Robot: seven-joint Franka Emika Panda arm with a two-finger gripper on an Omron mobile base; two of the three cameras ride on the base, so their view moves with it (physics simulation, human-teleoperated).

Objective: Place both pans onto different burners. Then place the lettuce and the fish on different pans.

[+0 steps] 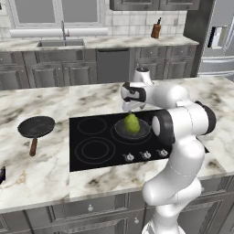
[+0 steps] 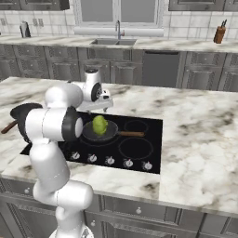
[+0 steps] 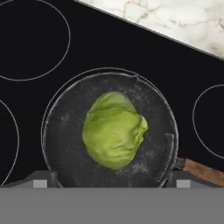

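Note:
The lettuce (image 1: 132,123) (image 2: 99,125) (image 3: 113,130), a light green head, lies in the middle of a dark pan (image 1: 119,131) (image 2: 87,133) (image 3: 65,131). That pan rests on a ringed burner of the black cooktop (image 1: 91,162) (image 2: 148,128), its wooden handle (image 2: 132,134) (image 3: 204,171) pointing right. My gripper (image 1: 129,109) (image 2: 103,106) (image 3: 113,179) hangs just above the lettuce, open and holding nothing. A second pan (image 1: 36,126) (image 2: 18,110) sits on the marble counter left of the cooktop, partly behind my arm in the right base view. The fish is out of view.
Bare burners (image 1: 95,150) (image 2: 135,148) (image 3: 30,39) lie around the occupied one. Silver knobs (image 1: 146,155) (image 2: 109,161) line the cooktop's front edge. A small dark shape (image 1: 1,175) is cut off at the counter's left edge. Behind, a sink (image 1: 60,43) and a knife block (image 1: 156,30).

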